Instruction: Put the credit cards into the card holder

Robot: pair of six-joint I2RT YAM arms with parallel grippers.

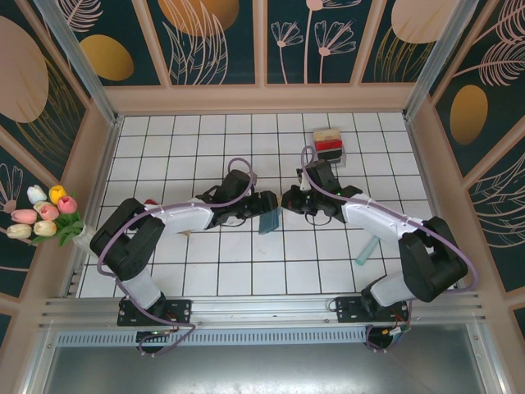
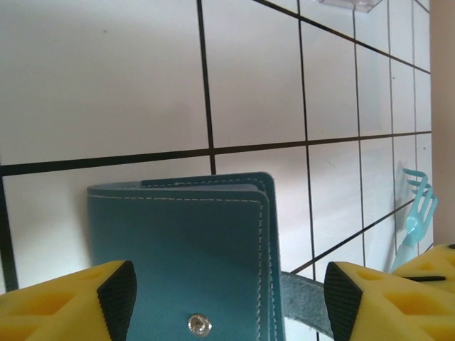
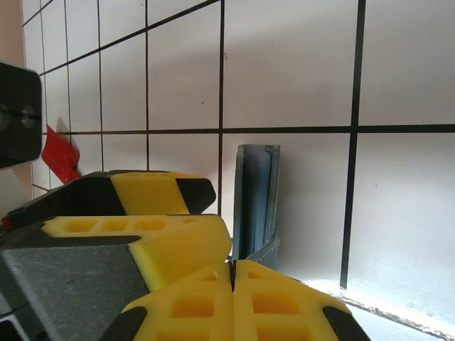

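The teal card holder (image 2: 192, 249) stands folded on its edge on the white tiles, snap stud facing my left wrist camera; from above it shows at mid-table (image 1: 269, 222). My left gripper (image 2: 227, 291) is open, its yellow fingers wide on either side of the holder. The holder's strap (image 2: 306, 298) runs off toward my right gripper (image 3: 233, 273), which is shut with the strap end (image 3: 264, 249) pinched at its tips. The two grippers meet tip to tip over the holder (image 1: 279, 203). Tan, red and black credit cards (image 1: 329, 144) stand in a clear rack at the back.
A light-blue plastic fork (image 1: 367, 246) lies on the tiles to the right, also at the left wrist view's right edge (image 2: 416, 213). A small red object (image 3: 60, 153) lies on the floor to the left, beside the left arm (image 1: 148, 201). Wooden walls ring the floor.
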